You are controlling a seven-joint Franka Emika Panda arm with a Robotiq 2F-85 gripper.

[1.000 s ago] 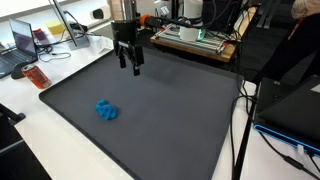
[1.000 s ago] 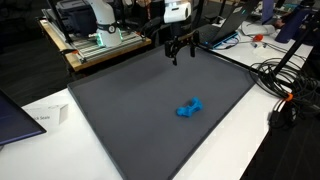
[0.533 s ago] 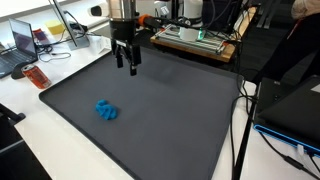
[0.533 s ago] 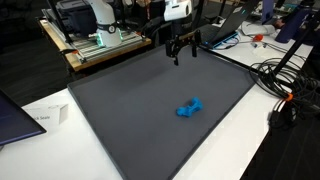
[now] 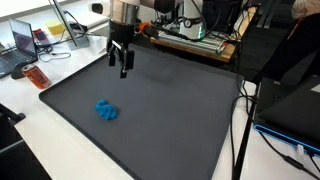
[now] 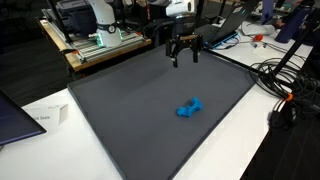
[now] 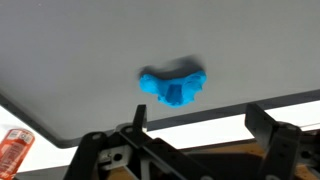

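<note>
- In an exterior view, the jaws hang spread wide and empty above the far part of the dark mat (image 5: 190, 110). They are well apart from the blue object (image 5: 106, 110), which lies on the mat near its front-left side. I judge a good reach crosses the mat at height and descends only once overhead.
- In an exterior view from the opposite side, the blue object (image 6: 189, 107) lies alone on the mat, with nothing just beside it. It looks lumpy and uneven, so the jaws would best line up across its narrowest part.
- In the wrist view, the blue object (image 7: 172, 86) sits left of the midline between the two released fingers (image 7: 138, 118). An orange can (image 7: 12, 148) lies on the pale worktop (image 7: 200, 128) off the mat. The object should be centred in the gap before lowering, and the jaws should close only once they straddle it.
</note>
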